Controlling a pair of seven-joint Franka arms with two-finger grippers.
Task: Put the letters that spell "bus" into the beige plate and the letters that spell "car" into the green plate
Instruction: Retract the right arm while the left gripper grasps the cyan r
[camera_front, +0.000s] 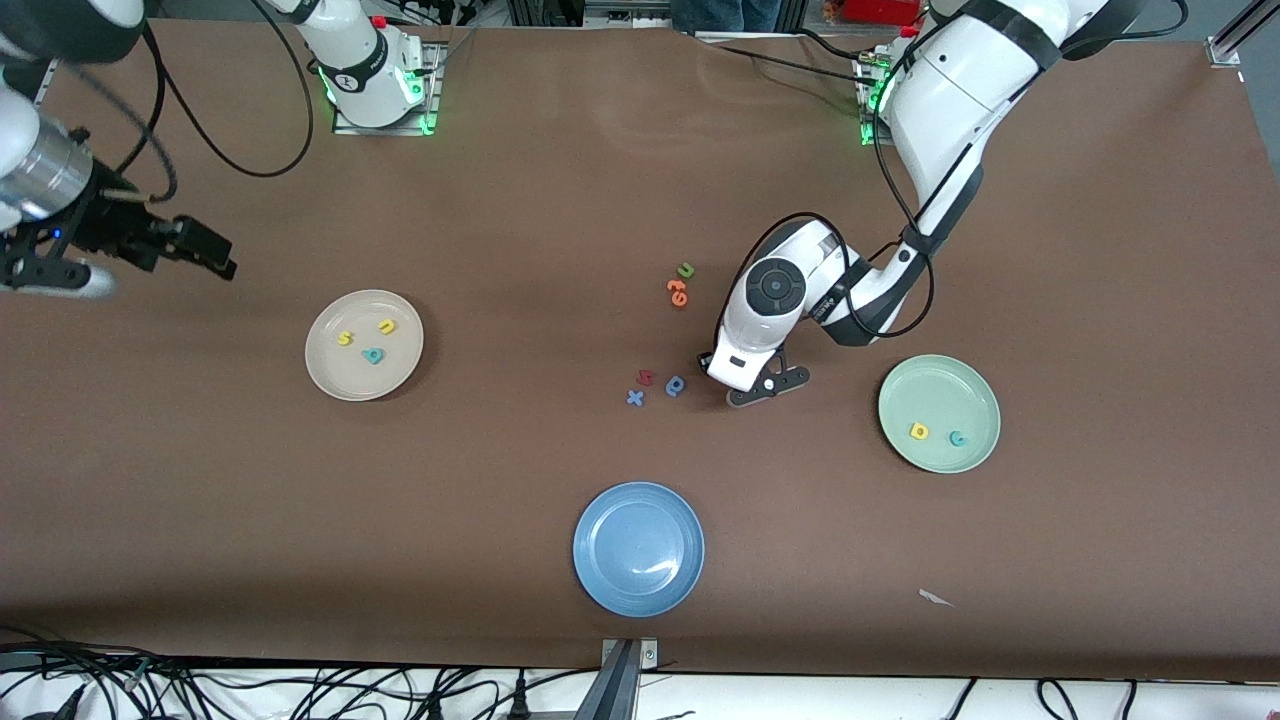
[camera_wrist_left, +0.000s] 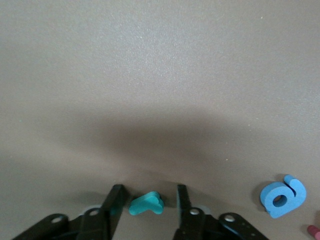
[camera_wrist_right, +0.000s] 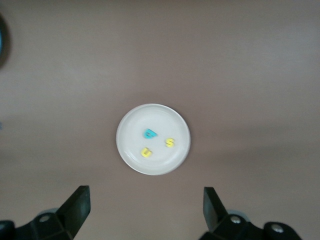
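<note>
The teal "r" (camera_wrist_left: 146, 203) lies flat on the brown table between the fingers of my left gripper (camera_wrist_left: 149, 189), which is down at the table; the jaws stand narrowly open around it, a gap showing on each side. In the front view the left hand (camera_front: 752, 345) hides that letter. The beige plate (camera_front: 330, 375) holds the yellow "s" (camera_front: 345, 338), yellow "u" (camera_front: 386, 326) and teal "b" (camera_front: 373, 355). The green plate (camera_front: 940, 375) holds the yellow "a" (camera_front: 918, 431) and teal "c" (camera_front: 957, 438). My right gripper (camera_front: 210, 255) waits open and empty, high up near the right arm's end of the table.
A blue round letter (camera_front: 675, 385), a red letter (camera_front: 645, 377) and a blue "x" (camera_front: 635, 398) lie beside the left hand. Orange letters (camera_front: 677, 292) and a green "u" (camera_front: 686, 269) lie farther from the camera. A blue plate (camera_front: 638, 548) sits nearer the camera.
</note>
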